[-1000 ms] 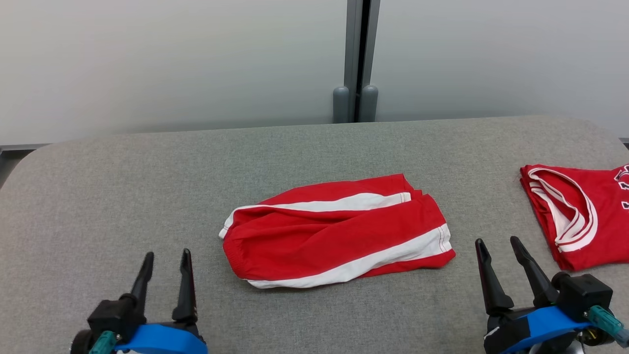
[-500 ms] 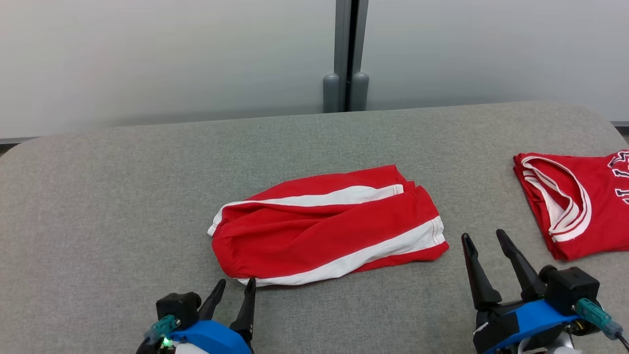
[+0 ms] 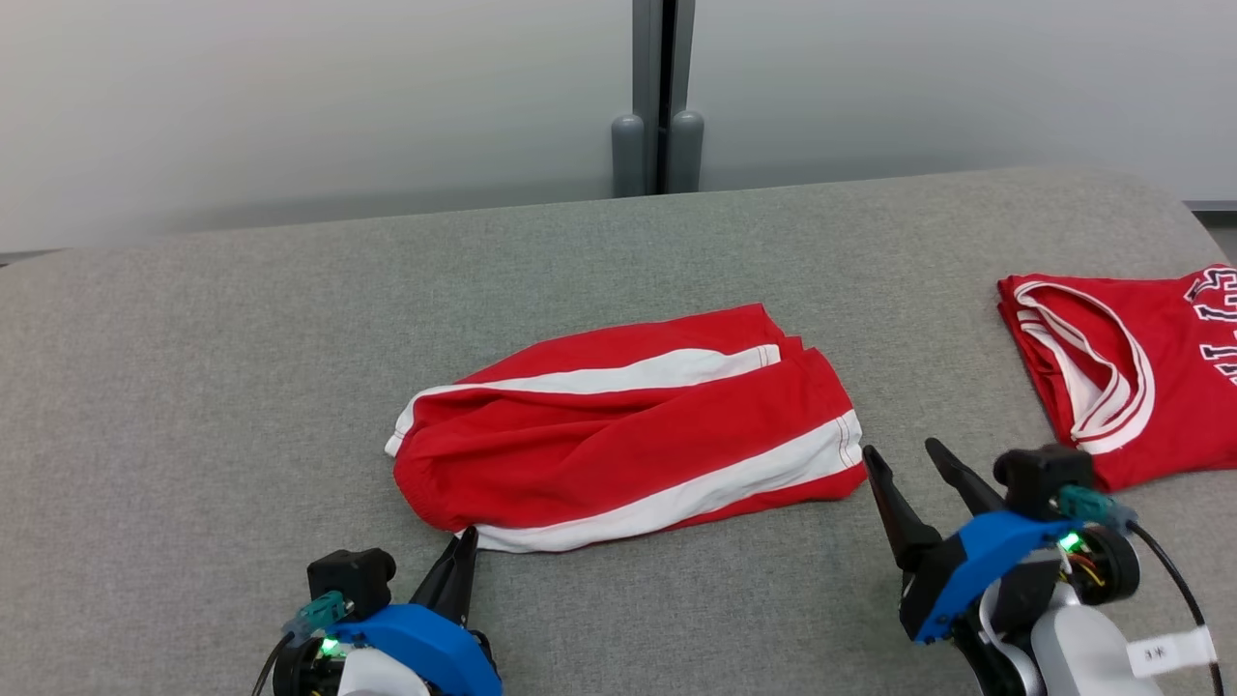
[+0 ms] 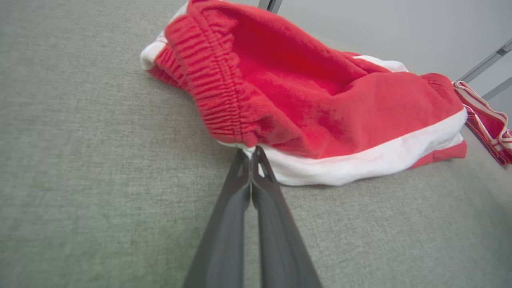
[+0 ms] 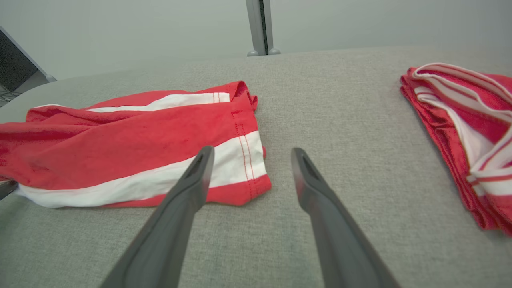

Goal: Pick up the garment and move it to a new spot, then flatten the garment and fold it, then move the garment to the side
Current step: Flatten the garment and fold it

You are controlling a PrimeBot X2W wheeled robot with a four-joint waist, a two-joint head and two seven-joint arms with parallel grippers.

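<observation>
Red shorts (image 3: 618, 425) sit pinched at one corner by the left hand (image 3: 469, 534); right hand (image 3: 900, 447) spread empty, jersey (image 3: 1140, 358) cropped.

Even, soft light falls from above, bright over everything. The red shorts (image 3: 618, 435) throw only a thin shadow on the grey table (image 3: 193, 387). Wrist views curve at the borders — the far wall (image 3: 290, 97) looks hazy.
</observation>
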